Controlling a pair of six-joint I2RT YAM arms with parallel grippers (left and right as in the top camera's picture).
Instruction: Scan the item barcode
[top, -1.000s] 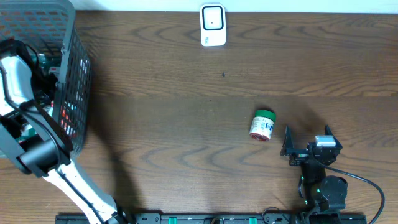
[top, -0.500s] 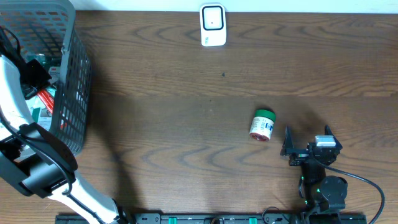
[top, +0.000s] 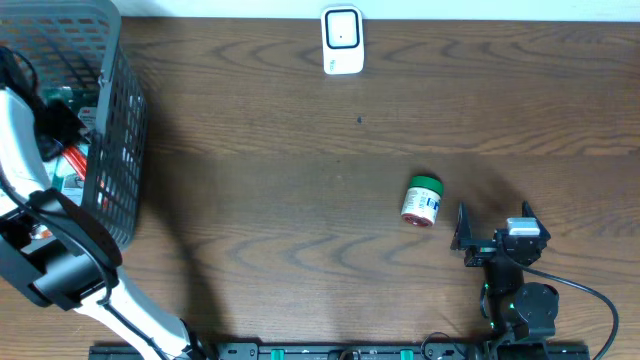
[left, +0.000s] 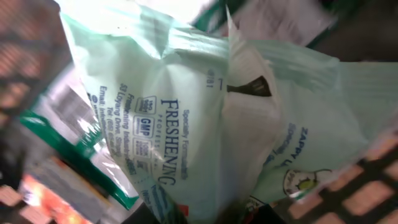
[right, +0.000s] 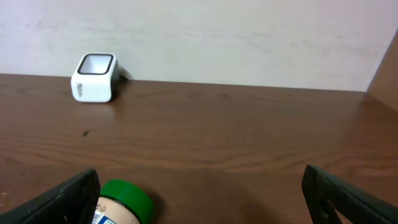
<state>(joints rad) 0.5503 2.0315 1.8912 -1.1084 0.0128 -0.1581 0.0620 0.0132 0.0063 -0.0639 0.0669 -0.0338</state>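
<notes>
A pale green pouch (left: 205, 112) printed "FRESHENING" fills the left wrist view. Its lower end runs down between the dark fingers (left: 140, 214) of my left gripper (left: 202, 214), which is shut on it. From overhead that gripper (top: 58, 118) sits deep inside the grey basket (top: 120, 60), with the pouch mostly hidden by the arm. The white scanner (top: 341, 40) stands at the table's far edge, also visible in the right wrist view (right: 94, 77). My right gripper (top: 490, 228) rests open near the front, holding nothing.
A small bottle with a green cap (top: 423, 201) lies on its side just left of the right gripper, its cap (right: 127, 198) close by the left finger (right: 68, 199). Other packets (left: 74, 155) lie in the basket, whose mesh (left: 373, 186) is close round the pouch.
The left arm has risen and its wrist has turned slightly inside the basket. The right arm, the bottle and the scanner have not moved.
</notes>
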